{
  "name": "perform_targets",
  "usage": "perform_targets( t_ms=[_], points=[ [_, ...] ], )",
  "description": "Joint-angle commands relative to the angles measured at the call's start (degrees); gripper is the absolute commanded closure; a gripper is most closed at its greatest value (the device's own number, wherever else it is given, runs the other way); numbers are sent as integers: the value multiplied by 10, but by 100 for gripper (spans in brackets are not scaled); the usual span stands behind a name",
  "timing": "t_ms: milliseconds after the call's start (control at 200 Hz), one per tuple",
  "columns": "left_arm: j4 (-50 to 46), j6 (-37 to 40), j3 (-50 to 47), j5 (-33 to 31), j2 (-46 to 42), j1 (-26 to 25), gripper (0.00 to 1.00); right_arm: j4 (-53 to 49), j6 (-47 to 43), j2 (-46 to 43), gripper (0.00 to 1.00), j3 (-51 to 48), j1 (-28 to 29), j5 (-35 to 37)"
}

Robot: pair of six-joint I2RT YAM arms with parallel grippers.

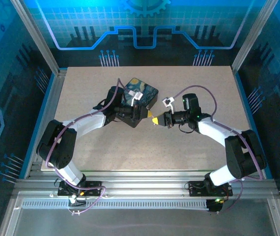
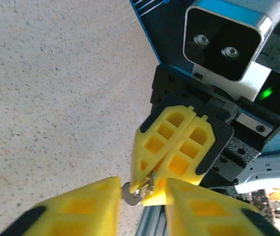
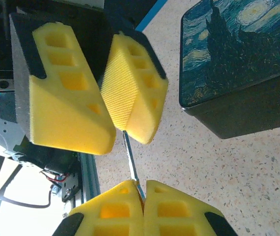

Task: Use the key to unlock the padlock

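The key is a thin metal sliver standing between the two grippers, above the table. My right gripper is shut on its lower end. Its upper end reaches in between the fingers of my left gripper, which stand apart. In the left wrist view my left gripper is open, and the key's round head sits in the gap, pinched by the right gripper's shut fingers. From above, both grippers meet tip to tip, left and right. The padlock is out of view.
A dark box with a blue-and-yellow swirling painted lid stands just behind the left gripper and also rises to the upper right of the right wrist view. The speckled tabletop stretches around; aluminium rails run along its near edge.
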Motion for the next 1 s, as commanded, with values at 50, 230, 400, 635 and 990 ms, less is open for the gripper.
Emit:
perform_targets(
  t_ms=[50, 230, 400, 635, 990],
  points=[
    [-66, 58, 24, 31, -9, 10, 62, -132, -85, 21, 100, 64, 0, -30],
    [-130, 118, 59, 54, -1, 9, 59, -175, -110, 46, 100, 96, 6, -39],
    [-140, 129, 69, 68, 5, 4, 63, -189, -115, 67, 100, 119, 15, -36],
    [-165, 147, 79, 66, 18, -3, 70, -187, -114, 77, 100, 128, 25, -34],
    [-183, 157, 90, 63, 24, -3, 98, -202, -120, 83, 100, 135, 28, -30]
  ],
)
